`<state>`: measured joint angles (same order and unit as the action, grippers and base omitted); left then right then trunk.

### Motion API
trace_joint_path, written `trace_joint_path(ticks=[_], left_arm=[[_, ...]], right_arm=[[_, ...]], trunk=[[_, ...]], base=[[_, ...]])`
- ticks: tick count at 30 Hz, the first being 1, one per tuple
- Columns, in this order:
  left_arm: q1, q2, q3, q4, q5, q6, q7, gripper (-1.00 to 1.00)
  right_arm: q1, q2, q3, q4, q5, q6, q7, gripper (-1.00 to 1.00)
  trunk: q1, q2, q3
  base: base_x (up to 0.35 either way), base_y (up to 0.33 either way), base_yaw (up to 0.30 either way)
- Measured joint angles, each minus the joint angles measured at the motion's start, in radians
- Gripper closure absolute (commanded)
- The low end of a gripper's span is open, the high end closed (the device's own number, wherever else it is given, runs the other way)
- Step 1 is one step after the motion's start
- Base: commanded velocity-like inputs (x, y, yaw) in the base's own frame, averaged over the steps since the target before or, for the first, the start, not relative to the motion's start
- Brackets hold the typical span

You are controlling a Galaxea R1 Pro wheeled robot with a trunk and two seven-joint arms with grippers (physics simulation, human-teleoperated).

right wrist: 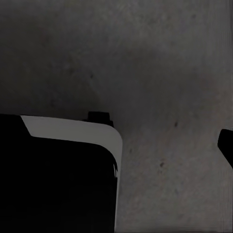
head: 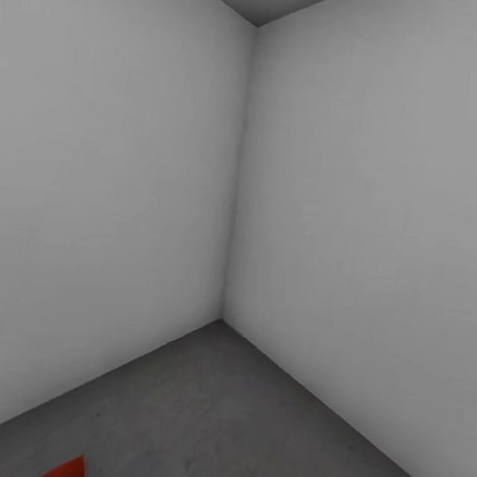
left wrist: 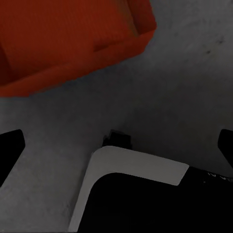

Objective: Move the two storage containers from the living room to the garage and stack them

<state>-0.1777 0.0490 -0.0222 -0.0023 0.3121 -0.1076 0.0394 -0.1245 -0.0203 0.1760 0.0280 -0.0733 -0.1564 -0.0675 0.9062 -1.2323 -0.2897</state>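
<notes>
The head camera is facing a garage corner of two white walls [head: 111,176]. A bin [left wrist: 73,39] is sitting on the concrete floor [left wrist: 160,97], its corner peeking in low. Left jaws are standing wide apart, empty. The right jaws are wide apart and empty too.
</notes>
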Motion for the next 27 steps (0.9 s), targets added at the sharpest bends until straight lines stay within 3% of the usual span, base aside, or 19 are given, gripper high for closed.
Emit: trace_joint_path(ticks=[5, 27], left_arm=[[0.000, 0.010, 0.000, 0.000, 0.000, 0.001, 0.000, -1.00], [0.000, -0.008, 0.000, 0.001, -0.003, -0.002, 0.000, -1.00]], right_arm=[[0.000, 0.000, 0.000, 0.000, 0.000, -0.001, 0.000, -1.00], [0.000, 0.000, -0.003, 0.000, -0.003, 0.000, -0.001, -1.00]], trunk=[[0.000, 0.000, 0.000], [0.000, 0.000, 0.005]], base=[[0.014, 0.064, -0.284], [0.001, 0.003, -0.274]])
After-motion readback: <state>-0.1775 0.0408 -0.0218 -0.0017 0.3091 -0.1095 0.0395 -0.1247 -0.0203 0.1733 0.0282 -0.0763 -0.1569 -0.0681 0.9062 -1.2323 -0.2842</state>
